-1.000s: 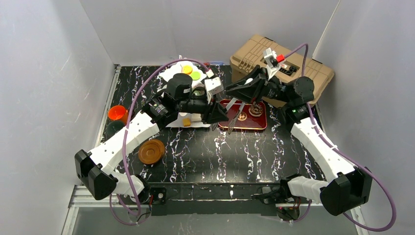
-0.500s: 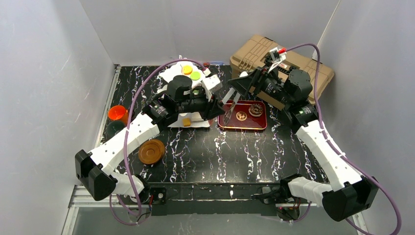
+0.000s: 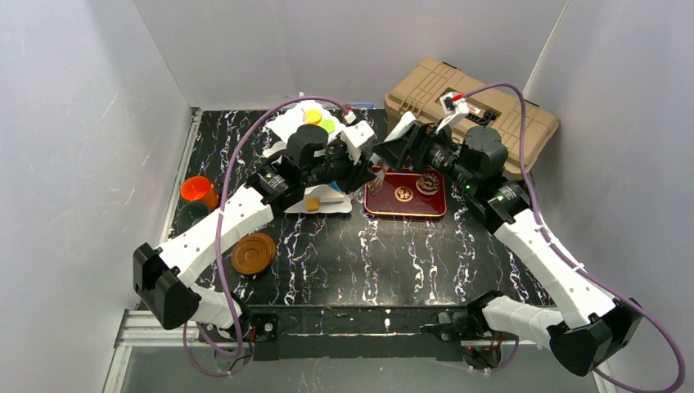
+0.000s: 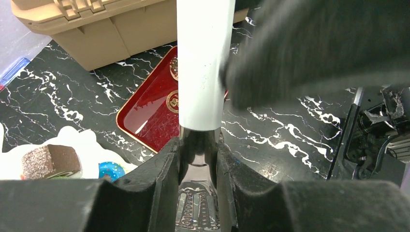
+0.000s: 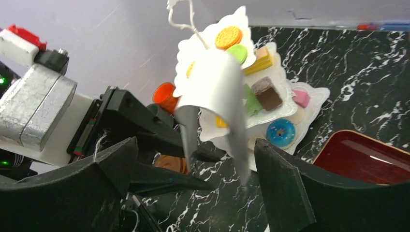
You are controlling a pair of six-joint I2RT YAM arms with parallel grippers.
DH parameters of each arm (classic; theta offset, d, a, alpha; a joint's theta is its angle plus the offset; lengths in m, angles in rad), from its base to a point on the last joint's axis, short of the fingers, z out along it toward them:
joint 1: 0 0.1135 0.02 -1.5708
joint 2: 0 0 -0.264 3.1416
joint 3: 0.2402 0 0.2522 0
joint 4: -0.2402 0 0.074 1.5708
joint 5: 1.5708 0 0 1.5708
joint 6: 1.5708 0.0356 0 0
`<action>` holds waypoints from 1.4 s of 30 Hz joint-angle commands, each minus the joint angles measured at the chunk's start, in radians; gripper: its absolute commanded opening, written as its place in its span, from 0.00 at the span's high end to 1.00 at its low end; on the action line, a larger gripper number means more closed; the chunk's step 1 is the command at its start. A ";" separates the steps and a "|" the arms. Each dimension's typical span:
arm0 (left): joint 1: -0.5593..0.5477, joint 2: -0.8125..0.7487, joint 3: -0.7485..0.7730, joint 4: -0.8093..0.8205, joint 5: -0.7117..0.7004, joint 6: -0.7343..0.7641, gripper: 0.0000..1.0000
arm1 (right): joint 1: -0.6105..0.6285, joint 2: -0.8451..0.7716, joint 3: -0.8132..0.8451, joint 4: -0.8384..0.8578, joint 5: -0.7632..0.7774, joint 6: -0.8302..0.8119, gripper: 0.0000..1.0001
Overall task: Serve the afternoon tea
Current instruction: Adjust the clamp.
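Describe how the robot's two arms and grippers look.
Both the left arm and the right arm have white link shells with black joints and bases. A purple cable loops along each. The left gripper and the right gripper have black, wedge-shaped fingers.
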 commanded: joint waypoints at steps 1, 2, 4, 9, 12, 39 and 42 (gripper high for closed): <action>-0.015 -0.003 0.062 0.031 -0.018 0.021 1.00 | 0.054 0.012 -0.006 0.041 0.084 -0.006 0.02; -0.017 -0.001 0.063 0.029 -0.020 0.022 1.00 | 0.056 0.014 -0.013 0.065 0.088 0.001 0.02; -0.016 -0.001 0.065 0.029 -0.022 0.027 1.00 | 0.055 0.021 -0.019 0.080 0.095 0.011 0.02; -0.017 -0.001 0.062 0.032 -0.016 0.028 1.00 | 0.056 0.051 -0.043 0.137 0.072 0.056 0.23; -0.020 0.001 0.063 0.035 -0.011 0.029 1.00 | 0.056 0.080 -0.041 0.143 0.055 0.078 0.35; 0.029 -0.134 0.123 -0.256 -0.014 -0.083 0.02 | -0.005 0.081 -0.148 0.169 0.532 -0.463 0.50; 0.089 -0.151 0.115 -0.281 0.041 -0.130 0.02 | -0.035 0.099 -0.222 0.278 0.565 -0.525 0.50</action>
